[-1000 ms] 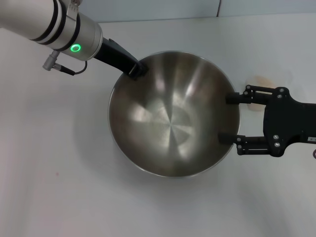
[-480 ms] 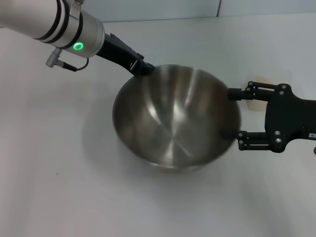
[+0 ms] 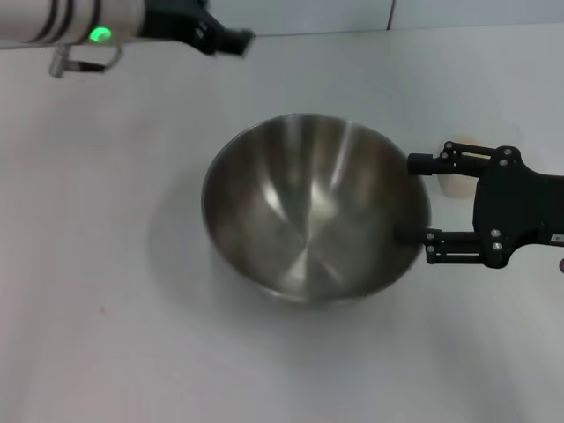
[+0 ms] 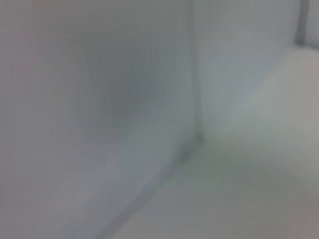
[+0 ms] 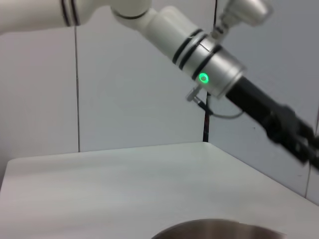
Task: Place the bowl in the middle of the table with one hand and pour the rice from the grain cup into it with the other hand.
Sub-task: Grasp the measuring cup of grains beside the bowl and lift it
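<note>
The steel bowl [image 3: 313, 207] stands on the white table [image 3: 115, 264] near its middle, with nothing in it. Its rim also shows in the right wrist view [image 5: 219, 231]. My left gripper [image 3: 227, 39] is up at the far left, well clear of the bowl, and also shows in the right wrist view [image 5: 299, 142]. My right gripper [image 3: 414, 199] is open and empty, its fingertips at the bowl's right rim. The grain cup [image 3: 455, 187] with pale rice stands behind the right gripper's fingers, mostly hidden.
A white wall [image 5: 139, 99] bounds the table's far edge. The left wrist view shows only blurred wall and tabletop.
My left gripper let go of the bowl's far-left rim and pulled away up and to the left. The bowl tilted, then settled. The right gripper barely moved.
</note>
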Controlling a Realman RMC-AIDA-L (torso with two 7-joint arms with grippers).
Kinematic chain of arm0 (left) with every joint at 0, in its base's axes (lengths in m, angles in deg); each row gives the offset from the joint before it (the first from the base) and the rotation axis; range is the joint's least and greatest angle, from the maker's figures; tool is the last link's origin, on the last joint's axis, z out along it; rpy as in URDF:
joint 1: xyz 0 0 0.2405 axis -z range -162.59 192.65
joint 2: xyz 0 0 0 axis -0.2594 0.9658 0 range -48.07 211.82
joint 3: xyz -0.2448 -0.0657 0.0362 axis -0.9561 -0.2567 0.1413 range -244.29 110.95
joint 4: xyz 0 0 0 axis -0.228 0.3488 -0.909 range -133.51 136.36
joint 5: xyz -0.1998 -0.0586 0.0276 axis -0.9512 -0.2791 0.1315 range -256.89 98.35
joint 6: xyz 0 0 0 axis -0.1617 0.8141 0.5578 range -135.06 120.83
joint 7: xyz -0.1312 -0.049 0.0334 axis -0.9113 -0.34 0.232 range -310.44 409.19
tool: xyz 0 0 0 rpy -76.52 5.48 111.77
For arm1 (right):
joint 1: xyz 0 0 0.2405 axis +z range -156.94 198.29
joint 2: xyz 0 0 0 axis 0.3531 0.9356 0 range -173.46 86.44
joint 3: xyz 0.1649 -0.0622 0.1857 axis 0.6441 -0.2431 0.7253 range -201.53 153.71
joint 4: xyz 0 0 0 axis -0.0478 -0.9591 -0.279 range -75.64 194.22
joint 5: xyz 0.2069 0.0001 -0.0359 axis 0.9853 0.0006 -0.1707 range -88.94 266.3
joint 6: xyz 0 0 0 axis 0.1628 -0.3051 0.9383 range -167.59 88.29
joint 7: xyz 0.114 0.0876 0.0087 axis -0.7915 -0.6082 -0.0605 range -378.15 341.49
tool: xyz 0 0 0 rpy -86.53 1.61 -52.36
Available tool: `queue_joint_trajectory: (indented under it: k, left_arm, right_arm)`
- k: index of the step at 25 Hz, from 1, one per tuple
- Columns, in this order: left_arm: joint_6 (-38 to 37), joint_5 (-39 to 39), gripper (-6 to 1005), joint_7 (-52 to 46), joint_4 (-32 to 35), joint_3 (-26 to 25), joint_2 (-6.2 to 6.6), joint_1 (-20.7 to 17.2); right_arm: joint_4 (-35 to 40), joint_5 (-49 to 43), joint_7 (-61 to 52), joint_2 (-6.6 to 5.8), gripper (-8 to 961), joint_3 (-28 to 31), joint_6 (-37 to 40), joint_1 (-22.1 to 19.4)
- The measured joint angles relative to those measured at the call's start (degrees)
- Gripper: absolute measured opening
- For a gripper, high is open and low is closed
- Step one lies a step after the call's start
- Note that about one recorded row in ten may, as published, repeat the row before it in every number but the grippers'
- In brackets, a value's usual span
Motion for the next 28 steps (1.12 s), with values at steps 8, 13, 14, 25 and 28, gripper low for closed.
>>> queue_joint_trajectory:
  k: [8, 13, 14, 25, 28]
  left_arm:
    - [19.2, -16.4, 795, 12.0, 10.6, 3.7, 0.39, -14.9]
    - [17.1, -18.3, 812, 15.7, 9.4, 2.8, 0.59, -16.4]
    - [16.9, -18.8, 812, 16.7, 9.3, 2.5, 0.52, -17.1]
    - [5.0, -29.5, 809, 21.8, 9.7, -5.2, 0.7, -20.7]
    - [0.4, -31.4, 808, 25.7, 9.8, -5.8, 0.69, -20.6]
  right_arm:
    - [-0.1, 0.0, 0.8, 0.0, 785, 0.7, 0.0, 0.4]
    - [-0.4, 0.0, 0.9, 0.0, 785, 0.8, 0.0, 1.3]
    - [-0.5, 0.0, 0.9, 0.0, 785, 0.8, 0.0, 1.5]
    - [-0.6, 0.1, 0.9, -0.1, 785, 0.8, 0.0, 2.4]
    - [-0.5, 0.0, 0.9, -0.1, 785, 0.7, 0.0, 2.7]
